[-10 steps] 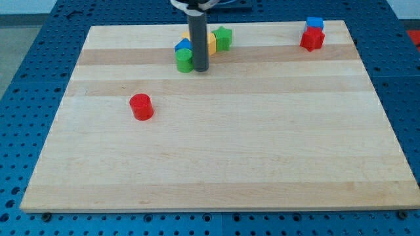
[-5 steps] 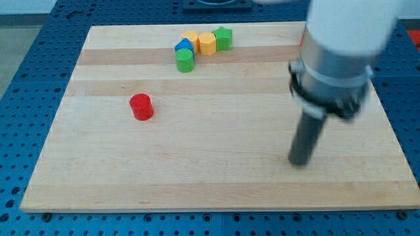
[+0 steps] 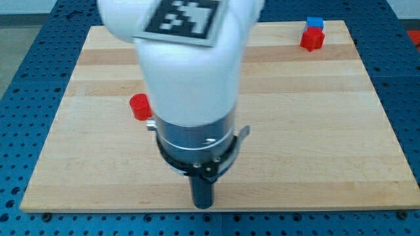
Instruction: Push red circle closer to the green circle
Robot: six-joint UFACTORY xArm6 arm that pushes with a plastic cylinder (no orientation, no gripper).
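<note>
Jaws: none fitted — the arm ended in a plain dark rod, so nothing was open, closed or held. My tip (image 3: pixel 203 205) sat at the view's bottom edge of the wooden board (image 3: pixel 315 144), a little left of centre, resting on bare wood and touching no block.

Red circle (image 3: pixel 138 106) lay well apart from my tip, up and toward the view's left, in the left-middle of the board. Its right edge was cut off by the arm's white housing (image 3: pixel 190 65), so only most of the cylinder showed. Green circle: not visible — the housing covered the upper-centre area of the board, so I could not tell where it lay or how far it was from the red circle.

Arm pose: the rod hung straight down below a dark ring collar (image 3: pixel 195 147), with the large white housing above it filling the centre of the view from the top edge down. A black-and-white patterned marker (image 3: pixel 184 18) showed on top of the housing.

Other items: a red block (image 3: pixel 312 40), shape not clear, stood near the board's top right corner with a blue block (image 3: pixel 315 23) touching it on the far side. Both were well apart from my tip and from the red circle. A blue perforated table surface (image 3: pixel 26 65) surrounded the board.
</note>
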